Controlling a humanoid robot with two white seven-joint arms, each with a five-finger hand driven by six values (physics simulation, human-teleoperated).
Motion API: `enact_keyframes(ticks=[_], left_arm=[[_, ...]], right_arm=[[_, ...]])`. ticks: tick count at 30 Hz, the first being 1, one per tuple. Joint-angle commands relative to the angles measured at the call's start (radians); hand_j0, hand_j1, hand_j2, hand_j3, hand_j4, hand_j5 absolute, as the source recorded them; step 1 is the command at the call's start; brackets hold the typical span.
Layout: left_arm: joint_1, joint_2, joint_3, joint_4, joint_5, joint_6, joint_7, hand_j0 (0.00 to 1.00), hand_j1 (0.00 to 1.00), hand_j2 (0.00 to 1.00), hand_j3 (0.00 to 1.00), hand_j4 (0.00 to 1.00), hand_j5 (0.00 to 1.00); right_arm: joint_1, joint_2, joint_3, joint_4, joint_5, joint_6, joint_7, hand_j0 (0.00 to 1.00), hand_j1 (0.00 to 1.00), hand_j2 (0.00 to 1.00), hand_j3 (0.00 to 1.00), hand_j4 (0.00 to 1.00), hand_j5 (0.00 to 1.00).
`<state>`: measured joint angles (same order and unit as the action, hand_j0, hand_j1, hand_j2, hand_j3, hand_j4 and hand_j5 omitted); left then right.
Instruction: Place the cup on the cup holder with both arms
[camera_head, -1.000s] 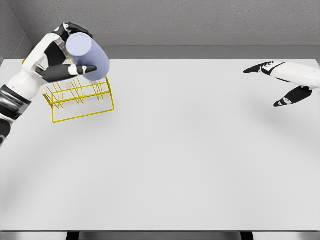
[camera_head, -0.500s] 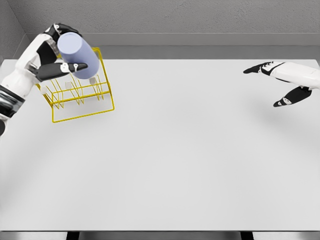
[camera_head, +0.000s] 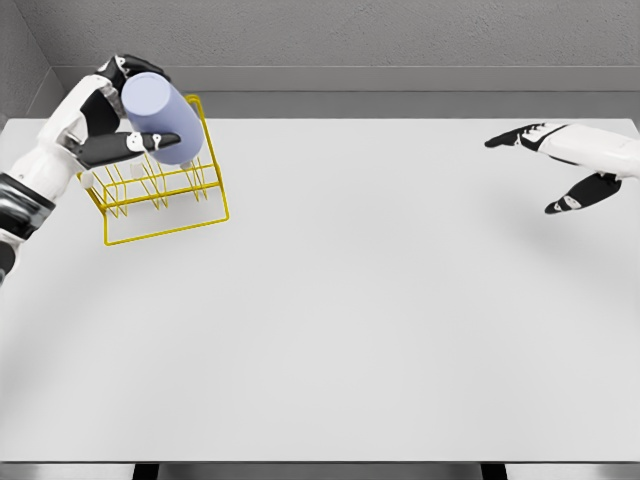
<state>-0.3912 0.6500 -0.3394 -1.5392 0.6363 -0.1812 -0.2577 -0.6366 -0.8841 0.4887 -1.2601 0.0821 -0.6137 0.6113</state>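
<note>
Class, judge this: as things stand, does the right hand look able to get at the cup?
Probably not: the right hand hovers open far across the table, while the left hand grips the cup.

Left hand (camera_head: 125, 115) curled, raised; right hand (camera_head: 560, 165) spread, hovering.

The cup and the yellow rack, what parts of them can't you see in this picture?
Head view, the only view:
- Cup: whether it touches the rack yet; the cup itself covers the spot.
- Cup's far side: hidden by the left robot hand wrapped around it.
- Yellow rack: its back prongs, behind the cup and hand.
- Right robot hand: its arm is cut off by the right edge.
</note>
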Motion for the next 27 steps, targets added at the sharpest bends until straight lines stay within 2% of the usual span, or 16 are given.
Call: enact_keyframes(ticks=[1, 27], left_arm=[[0.000, 0.003, 0.000, -0.009, 0.005, 0.000, 0.000, 0.25, 0.25, 0.25, 0.25, 0.25, 0.25], [0.020, 0.005, -0.006, -0.009, 0.002, 0.008, -0.011, 0.25, 0.25, 0.25, 0.25, 0.25, 0.25]], right_arm=[[0.000, -0.001, 0.001, -0.001, -0.007, 0.003, 0.000, 1.00, 1.00, 1.00, 1.00, 1.00, 1.00], [0.000, -0.001, 0.001, -0.001, -0.007, 0.003, 0.000, 1.00, 1.00, 1.00, 1.00, 1.00, 1.00]])
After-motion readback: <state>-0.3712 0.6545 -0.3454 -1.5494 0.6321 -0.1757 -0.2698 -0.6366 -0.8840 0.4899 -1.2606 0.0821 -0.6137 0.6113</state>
